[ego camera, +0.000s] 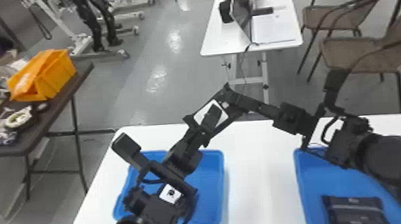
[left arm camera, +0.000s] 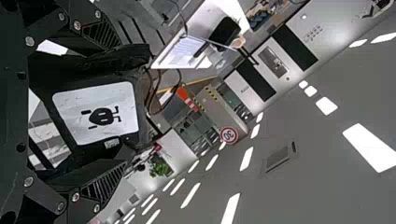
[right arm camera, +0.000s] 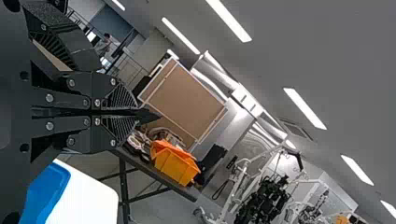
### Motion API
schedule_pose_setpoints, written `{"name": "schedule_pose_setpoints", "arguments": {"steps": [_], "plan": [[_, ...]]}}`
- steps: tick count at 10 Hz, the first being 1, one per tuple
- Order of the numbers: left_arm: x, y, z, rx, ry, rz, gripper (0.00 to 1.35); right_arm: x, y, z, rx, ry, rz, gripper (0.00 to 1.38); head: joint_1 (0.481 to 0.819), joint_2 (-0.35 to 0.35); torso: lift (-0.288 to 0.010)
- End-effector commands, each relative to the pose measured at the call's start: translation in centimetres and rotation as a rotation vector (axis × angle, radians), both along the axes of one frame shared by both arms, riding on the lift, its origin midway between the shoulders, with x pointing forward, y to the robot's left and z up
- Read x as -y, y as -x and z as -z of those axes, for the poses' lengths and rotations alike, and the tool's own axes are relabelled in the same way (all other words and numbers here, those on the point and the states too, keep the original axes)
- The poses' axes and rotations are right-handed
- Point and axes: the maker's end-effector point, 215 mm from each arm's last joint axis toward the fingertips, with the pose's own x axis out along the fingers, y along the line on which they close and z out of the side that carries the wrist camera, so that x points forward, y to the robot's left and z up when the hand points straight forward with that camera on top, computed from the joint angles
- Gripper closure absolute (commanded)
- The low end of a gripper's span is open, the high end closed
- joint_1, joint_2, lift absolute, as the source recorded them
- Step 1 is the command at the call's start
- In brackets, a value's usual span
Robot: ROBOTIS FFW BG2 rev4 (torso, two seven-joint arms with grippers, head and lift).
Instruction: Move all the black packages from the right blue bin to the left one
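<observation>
While one package is up off the table point(ego camera: 258, 183): step looks like the carry to left bin point(ego camera: 222, 186).
Left gripper point(left arm camera: 123, 105): looks clamped on black package point(left arm camera: 100, 112), held up at far right of left bin.
Right gripper point(right arm camera: 135, 112): fingers together, just beside left gripper.
Right bin point(ego camera: 299, 180): remaining packages point(ego camera: 354, 203) at near end.
Next move: clear right arm, swing package near-left, lower, release.
Count: 2 bins, 2 grippers, 1 package held, seemingly 2 in right bin.
</observation>
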Motion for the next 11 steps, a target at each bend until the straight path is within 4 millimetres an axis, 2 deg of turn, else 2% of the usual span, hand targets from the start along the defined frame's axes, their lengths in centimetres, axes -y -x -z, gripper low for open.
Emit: {"name": "schedule_pose_setpoints", "arguments": {"steps": [1,2,3,4,5,7,8,9,10,11], "plan": [[1.2,0.2,-0.4,-0.005,0.057,0.035,0.34,0.0,0.0,0.0,0.0,-0.004,0.002,1.1,0.694,0.223,-0.043],[1.7,0.4,0.1,-0.031,0.056,0.065,0.55,0.0,0.0,0.1,-0.005,-0.008,0.003,1.1,0.692,0.215,-0.043],[1.6,0.4,0.3,-0.039,0.021,0.067,0.59,0.0,0.0,0.0,-0.004,-0.013,0.004,1.1,0.694,0.208,-0.043],[0.6,0.3,0.4,-0.04,-0.016,0.051,1.13,0.1,0.0,0.0,-0.004,-0.019,0.005,1.1,0.695,0.205,-0.043],[-0.4,0.4,0.5,-0.032,-0.014,0.015,1.23,0.2,0.0,0.0,-0.005,-0.022,0.005,1.1,0.695,0.207,-0.043],[-1.2,0.6,0.6,-0.03,-0.002,-0.032,1.23,0.2,0.1,0.1,-0.01,-0.027,0.008,1.1,0.695,0.226,-0.043],[-1.2,0.5,0.2,-0.018,-0.003,-0.026,1.23,0.2,0.1,0.4,-0.008,-0.015,0.009,1.03,0.695,0.231,-0.043],[-2.3,0.4,0.0,0.004,-0.041,-0.051,1.23,1.0,-0.2,1.1,0.024,0.043,0.027,0.71,0.695,0.232,-0.043],[-4.9,0.3,0.5,0.026,-0.172,-0.106,1.23,3.1,-0.7,2.0,0.061,0.125,0.07,0.24,0.695,0.233,-0.043],[-7.7,0.6,1.9,0.022,-0.326,-0.155,1.23,5.0,-1.0,2.9,0.07,0.169,0.107,0.09,0.695,0.235,-0.043]]}}
